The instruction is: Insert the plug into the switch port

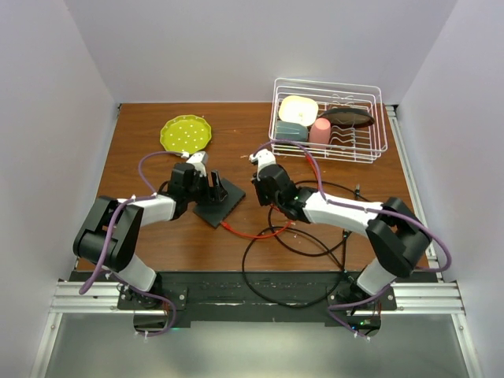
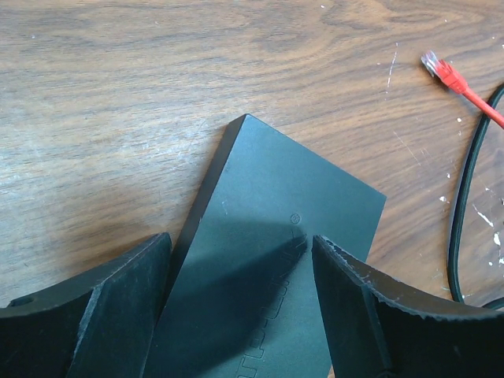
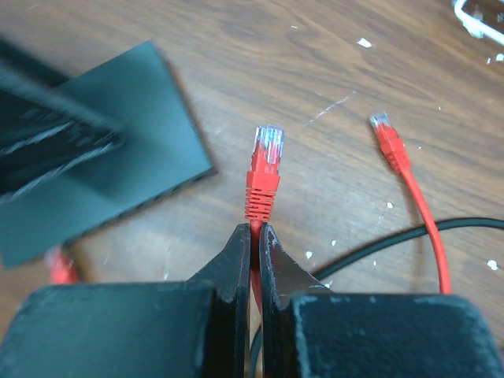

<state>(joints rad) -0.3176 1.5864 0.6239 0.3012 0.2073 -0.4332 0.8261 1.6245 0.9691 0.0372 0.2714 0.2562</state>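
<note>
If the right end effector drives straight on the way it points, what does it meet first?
Likely nothing but bare table: ahead of the right end effector and its plug, the wrist view shows only wood. The switch lies left of that line. Depth is unclear.

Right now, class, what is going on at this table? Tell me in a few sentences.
The right gripper is shut just behind a red plug, holding it beside the black switch box, not yet plugged in. The left gripper hangs open over that box. A second red plug lies loose on the table.
</note>
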